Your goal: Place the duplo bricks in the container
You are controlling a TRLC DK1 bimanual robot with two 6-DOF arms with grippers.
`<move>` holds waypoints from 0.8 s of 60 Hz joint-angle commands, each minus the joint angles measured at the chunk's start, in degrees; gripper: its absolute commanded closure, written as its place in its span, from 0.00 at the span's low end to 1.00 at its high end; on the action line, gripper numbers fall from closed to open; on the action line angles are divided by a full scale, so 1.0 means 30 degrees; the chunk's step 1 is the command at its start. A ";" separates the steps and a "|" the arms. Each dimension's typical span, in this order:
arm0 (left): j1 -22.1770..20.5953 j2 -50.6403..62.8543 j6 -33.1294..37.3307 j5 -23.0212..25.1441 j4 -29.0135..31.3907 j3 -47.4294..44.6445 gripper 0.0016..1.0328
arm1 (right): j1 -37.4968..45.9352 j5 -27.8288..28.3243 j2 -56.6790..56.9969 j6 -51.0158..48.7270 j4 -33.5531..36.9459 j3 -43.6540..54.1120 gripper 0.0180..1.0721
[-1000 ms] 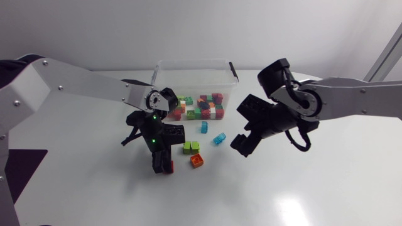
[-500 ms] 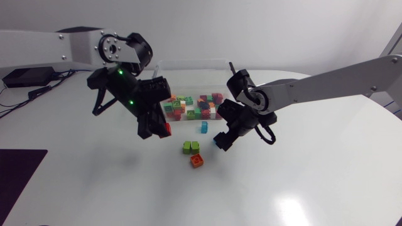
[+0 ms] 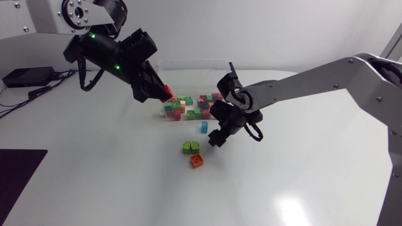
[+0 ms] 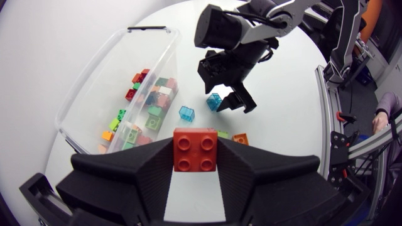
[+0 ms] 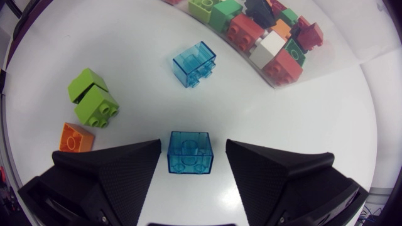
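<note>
Left gripper [image 4: 195, 157] is clamped on a glossy red 2x2 studded brick [image 4: 195, 145], matte wedge fingers on both sides, held in the air close by the clear plastic container [image 4: 94, 81] with its heap of mixed-colour bricks [image 4: 151, 107]. Right gripper [image 5: 191, 158] is down at the smooth white table [image 5: 314, 125], fingers spread with gaps either side of a translucent blue brick [image 5: 190, 150]. Ahead of it, loose outside the container: a second translucent blue brick [image 5: 195, 63], a lime green pair [image 5: 93, 97], an orange brick [image 5: 76, 138].

The clear plastic container [image 4: 107, 69] is open-topped. The silver-grey right arm [image 3: 301, 85] spans the white worktop [image 3: 282, 182] just before it, near a loose lime-green brick pair [image 3: 191, 147] and an orange brick [image 3: 197, 161].
</note>
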State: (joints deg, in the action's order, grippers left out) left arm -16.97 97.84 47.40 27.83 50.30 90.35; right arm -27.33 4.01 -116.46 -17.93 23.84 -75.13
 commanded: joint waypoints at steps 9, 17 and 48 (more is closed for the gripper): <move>0.0589 -0.0007 -0.2381 0.0273 -0.2881 0.0529 0.76 | -0.0381 -0.0165 -0.0993 0.0265 0.0082 -0.0532 0.65; 0.0677 0.0872 -0.3611 0.0273 -0.4522 0.0881 0.76 | -0.0235 0.0157 -0.0143 0.0353 0.0639 -0.0385 0.72; 0.1204 0.6556 -0.8065 -0.0665 -0.8946 0.5832 0.74 | -0.0030 0.1124 0.5306 0.0558 0.3686 -0.1997 0.72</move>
State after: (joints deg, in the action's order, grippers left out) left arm -13.69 114.39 26.09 26.46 24.43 102.98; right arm -27.24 7.07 -102.37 -17.91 33.36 -79.42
